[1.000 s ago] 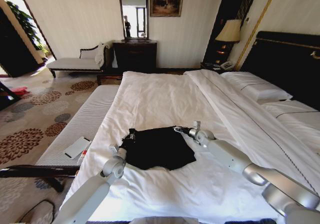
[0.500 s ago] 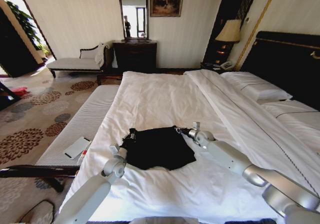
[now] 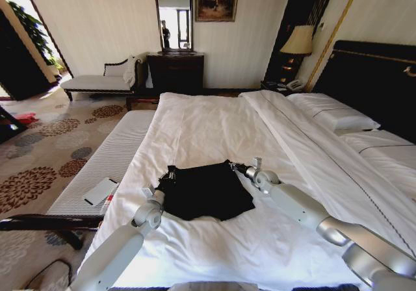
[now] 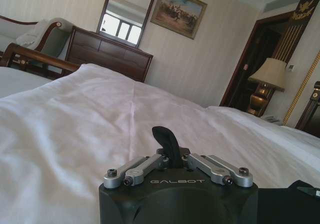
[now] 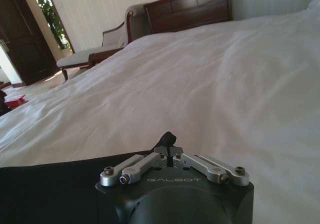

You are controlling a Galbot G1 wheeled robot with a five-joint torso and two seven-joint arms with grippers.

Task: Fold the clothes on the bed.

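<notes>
On the white duvet near the foot of the bed (image 3: 214,128) lies the black T-shirt (image 3: 205,190), folded into a compact dark shape with an uneven near edge. At its far left corner sits the left end effector (image 3: 170,172), its fingers closed on a bit of the black cloth; the left wrist view shows the left end effector (image 4: 168,145) with its dark fingers pressed together, the linkage bars spread to either side and a strip of the shirt (image 4: 295,194) at the edge. At the shirt's far right corner sits the right end effector (image 3: 235,167), likewise pinched shut on the fabric. From the right wrist, the right end effector (image 5: 170,138) shows its fingertips meeting in a small dark point just over the duvet, with the T-shirt (image 5: 50,184) spread beside the wrist. Both silver arms reach in from the near edge of the bed, one on each side of the shirt.
</notes>
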